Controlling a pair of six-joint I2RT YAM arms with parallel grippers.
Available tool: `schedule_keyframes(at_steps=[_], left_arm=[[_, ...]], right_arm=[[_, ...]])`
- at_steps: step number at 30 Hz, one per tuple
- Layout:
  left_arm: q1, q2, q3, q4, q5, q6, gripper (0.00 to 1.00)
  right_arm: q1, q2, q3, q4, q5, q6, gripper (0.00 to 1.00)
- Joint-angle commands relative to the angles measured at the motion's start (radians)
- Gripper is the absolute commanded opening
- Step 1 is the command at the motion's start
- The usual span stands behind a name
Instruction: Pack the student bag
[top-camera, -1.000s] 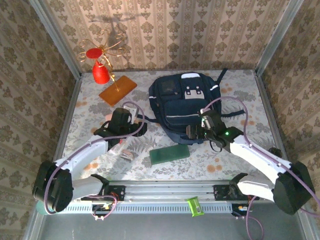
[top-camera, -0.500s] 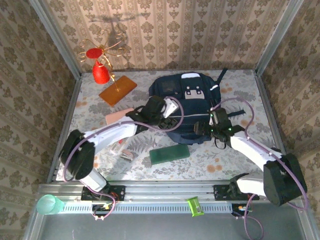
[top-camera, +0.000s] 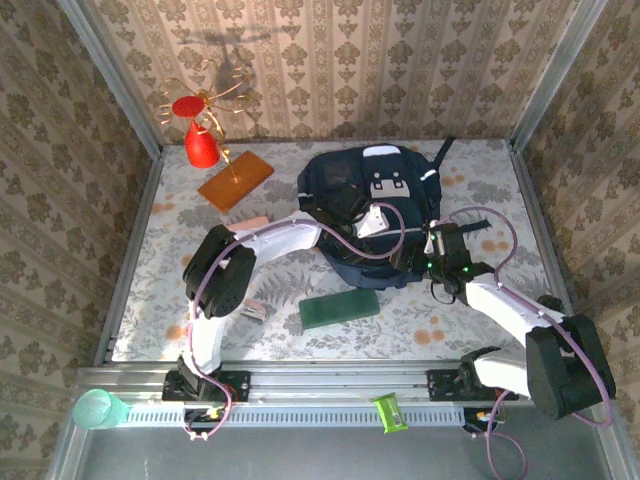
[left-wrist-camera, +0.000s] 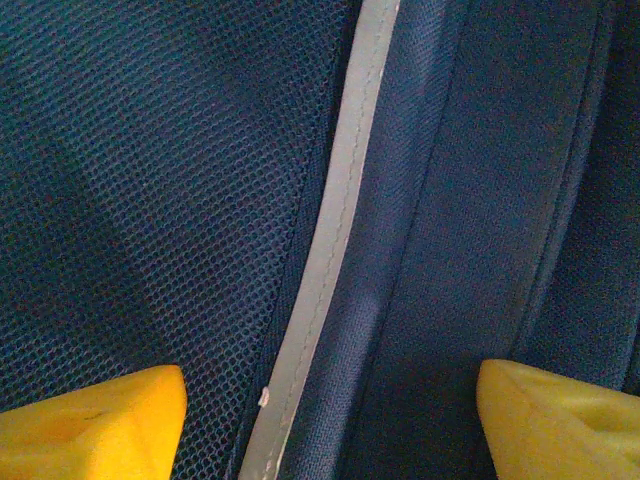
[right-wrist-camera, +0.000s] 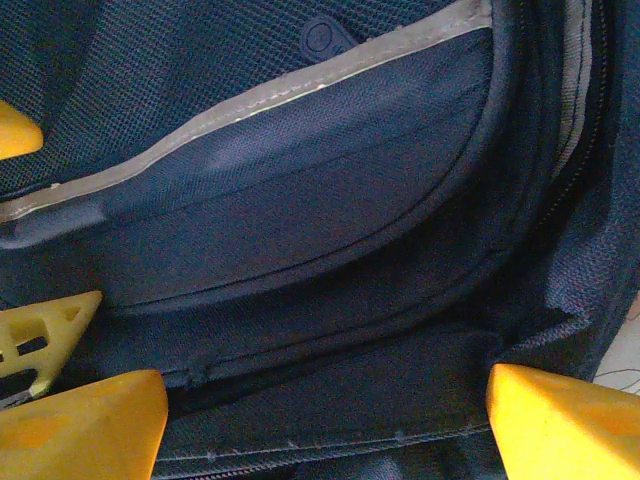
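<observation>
Near edge: metal rail carrying both arm bases. Pale green cup at its left end, small bright green piece right of middle; too small to identify.

Just past the rail, on the floral table: flat dark green booklet, slightly askew. Small grey-white item to its left, unclear what.

Mid-table: student bag, dark navy, lying flat with front pockets up and white-grey patch toward the far wall. Near rim just beyond the green booklet. Both arms bent in over it.

Over the bag's front pocket: left gripper. In its wrist view, yellow fingertips set wide apart with nothing pinched between them, only navy mesh and a grey trim strip running beneath. Contact with the fabric: cannot tell.

At the bag's right side, close to the other: right gripper. From its wrist, fingertips likewise spread wide and empty, facing a curved pocket edge with grey piping.

Farther back: pink flat item left of the bag, partly under the left arm. Orange board at far left, with red cone and thin wire stand on it. Dark strap trailing from the bag's far right corner toward the patterned wall.
</observation>
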Motion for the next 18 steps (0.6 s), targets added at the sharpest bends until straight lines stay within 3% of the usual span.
schedule_keyframes(at_steps=[1,7,18], left_arm=[[-0.004,0.007,0.025,-0.033,0.053,0.038,0.77],[0.004,-0.068,-0.05,0.02,0.221,0.055,0.82],[0.003,0.059,0.066,-0.026,0.005,0.101,0.81]], right_arm=[[-0.004,0.022,-0.019,-0.025,-0.037,0.02,0.85],[-0.012,0.036,-0.018,-0.017,-0.045,0.018,0.85],[-0.013,0.034,-0.023,-0.019,-0.05,0.022,0.85]])
